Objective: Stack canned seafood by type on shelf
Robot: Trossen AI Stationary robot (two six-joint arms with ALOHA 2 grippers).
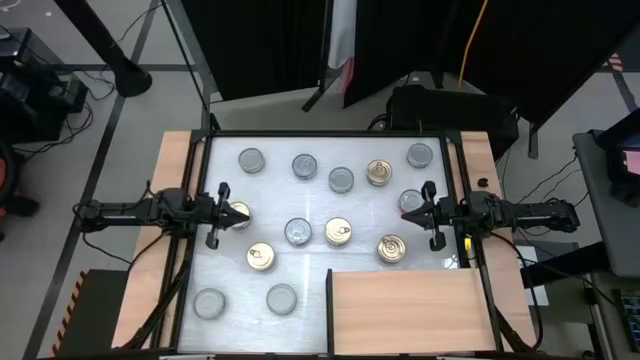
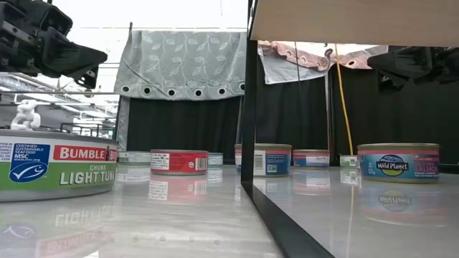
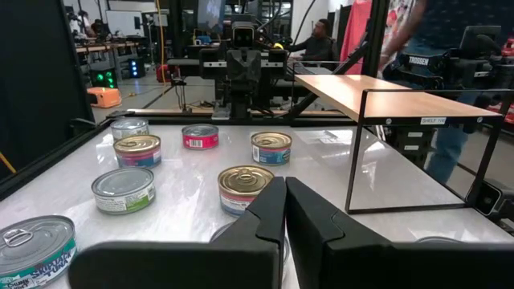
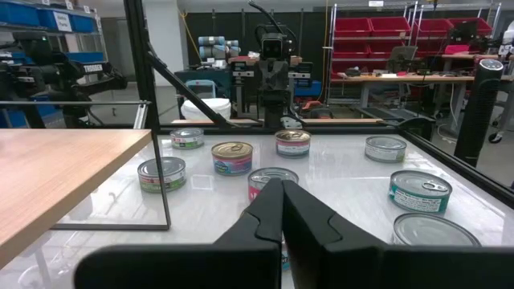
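**Nothing shelved yet: every tin is on the bench**

The bench point(image 1: 360, 215) is a white glossy top, and the shelf point(image 1: 405, 310) stands at its near right corner, a light-brown board raised on a thin dark frame. From above I see nothing on the board, so I judge the task not begun: all the sorting and stacking is left.

My left hand point(image 1: 213, 214) hangs at the left edge of the bench, my right hand point(image 1: 430, 214) at the right edge, facing each other across the tins. In each wrist view my own fingers are pressed together with nothing between them, so both hands are clenched and empty.

The canned seafood point(image 1: 338, 232) is scattered over the bench, about a dozen tins, none stacked. Silver-topped ones lie along the far row point(image 1: 252, 160) and at the near left point(image 1: 209, 303). Gold pull-ring ones sit mid-bench point(image 1: 261, 256) and near the shelf's far edge point(image 1: 391, 248). One gold tin point(image 1: 238, 214) lies just beside my left hand, and a silver one point(image 1: 411, 201) near my right.

What I cannot settle: the space beneath the shelf is covered by the board from above. The tin by my left hand is partly covered by my fingers. Labels read only in the low view, where a Bumble Bee light tuna tin point(image 2: 54, 166) and a Wild Planet tin point(image 2: 398, 162) are legible. Types of the far tins are too small to tell.
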